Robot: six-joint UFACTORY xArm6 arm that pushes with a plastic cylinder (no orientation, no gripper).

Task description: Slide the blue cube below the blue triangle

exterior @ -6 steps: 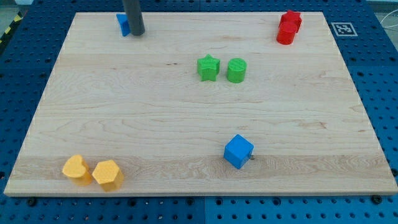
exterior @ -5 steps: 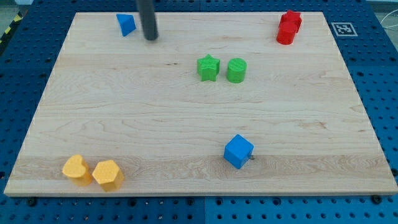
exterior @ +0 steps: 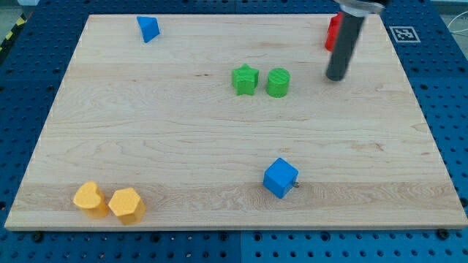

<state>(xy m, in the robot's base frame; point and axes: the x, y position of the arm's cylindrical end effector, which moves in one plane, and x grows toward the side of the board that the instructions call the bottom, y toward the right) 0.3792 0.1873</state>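
The blue cube sits near the view's bottom, right of centre, on the wooden board. The blue triangle lies at the view's top left, far from the cube. My tip is at the view's upper right, well above and to the right of the blue cube and far right of the blue triangle. It touches no block.
A green star and a green cylinder stand side by side left of my tip. Red blocks at the top right are partly hidden behind the rod. Two yellow blocks sit at the bottom left.
The rod has swept from beside the blue triangle at the top left across to the upper right, and is still moving, now right of the green cylinder. No block has moved.
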